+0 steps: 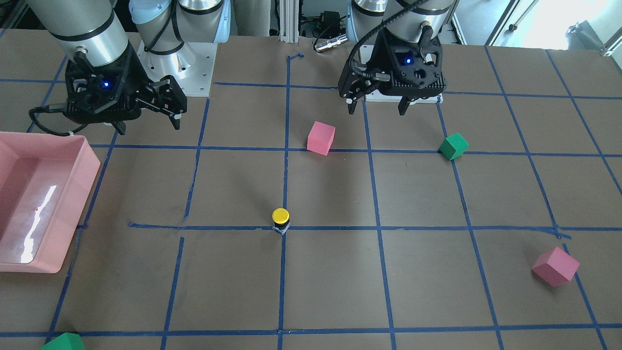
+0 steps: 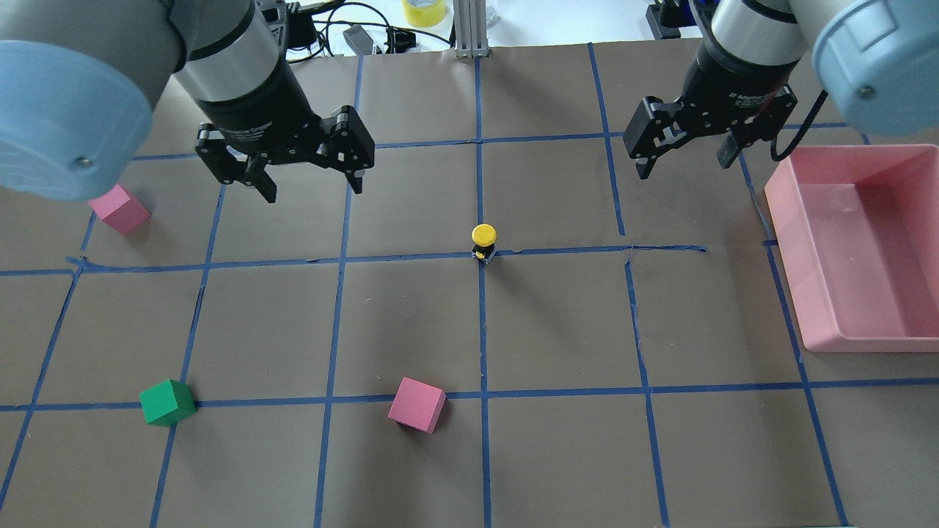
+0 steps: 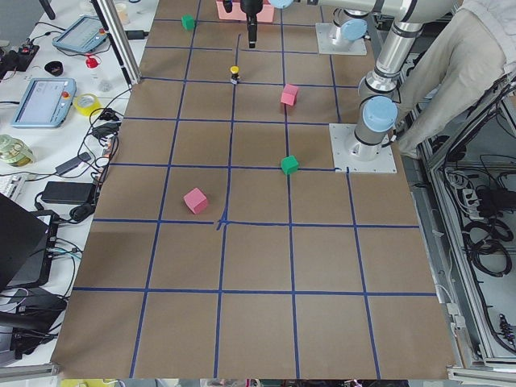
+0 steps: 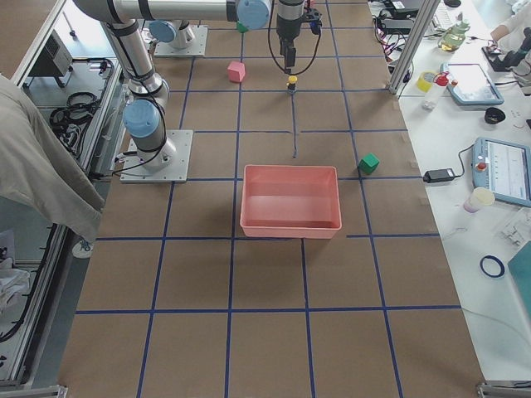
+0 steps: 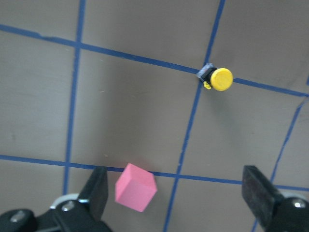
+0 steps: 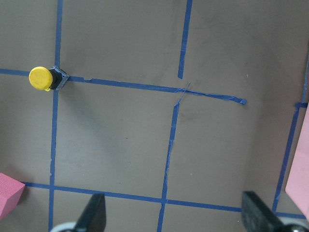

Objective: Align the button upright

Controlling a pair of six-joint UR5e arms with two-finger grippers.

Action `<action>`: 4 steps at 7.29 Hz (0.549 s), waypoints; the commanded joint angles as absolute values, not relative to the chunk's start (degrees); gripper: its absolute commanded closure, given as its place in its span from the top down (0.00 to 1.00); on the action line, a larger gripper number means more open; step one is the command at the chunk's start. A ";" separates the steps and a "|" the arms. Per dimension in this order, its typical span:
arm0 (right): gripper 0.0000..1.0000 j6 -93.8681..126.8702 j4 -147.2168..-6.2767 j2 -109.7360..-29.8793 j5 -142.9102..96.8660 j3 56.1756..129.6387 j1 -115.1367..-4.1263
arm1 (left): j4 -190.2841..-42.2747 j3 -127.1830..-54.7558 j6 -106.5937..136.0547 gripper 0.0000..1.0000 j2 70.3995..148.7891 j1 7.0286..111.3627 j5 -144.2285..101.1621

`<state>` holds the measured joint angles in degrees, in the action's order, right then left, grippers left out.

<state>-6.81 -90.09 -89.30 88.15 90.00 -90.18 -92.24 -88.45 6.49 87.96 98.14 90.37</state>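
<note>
The button [image 1: 281,217] stands upright on a blue tape crossing at the table's middle, yellow cap up, black body on a small block base. It also shows in the overhead view [image 2: 483,238], the left wrist view [image 5: 219,79] and the right wrist view [image 6: 43,79]. My left gripper [image 2: 314,187] hangs open and empty above the table, away from the button on my left side; it also shows in the front view [image 1: 376,109]. My right gripper [image 2: 684,165] hangs open and empty on my right side, near the tray; it also shows in the front view [image 1: 148,127].
A pink tray [image 2: 788,257] sits at the table's right edge. A pink cube [image 2: 417,405] and a green cube [image 2: 167,402] lie nearer my base. Another pink cube [image 2: 119,209] lies far left. A second green cube [image 1: 63,342] lies at the far edge.
</note>
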 commanded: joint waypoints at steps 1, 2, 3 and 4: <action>1.00 -6.77 -90.09 -89.30 88.15 90.00 -90.18 | -89.50 -88.25 -2.87 1.00 85.96 96.78 94.64; 1.00 -6.77 -90.00 -89.30 88.15 90.00 -90.18 | -88.43 -88.07 -4.73 1.00 86.22 93.90 95.27; 1.00 -6.77 -90.17 -89.30 88.15 90.00 -90.18 | -88.33 -88.07 -4.40 1.00 86.57 93.08 92.58; 1.00 -6.77 -90.09 -89.30 88.15 90.00 -90.18 | -85.89 -88.76 -4.22 1.00 86.83 93.08 91.59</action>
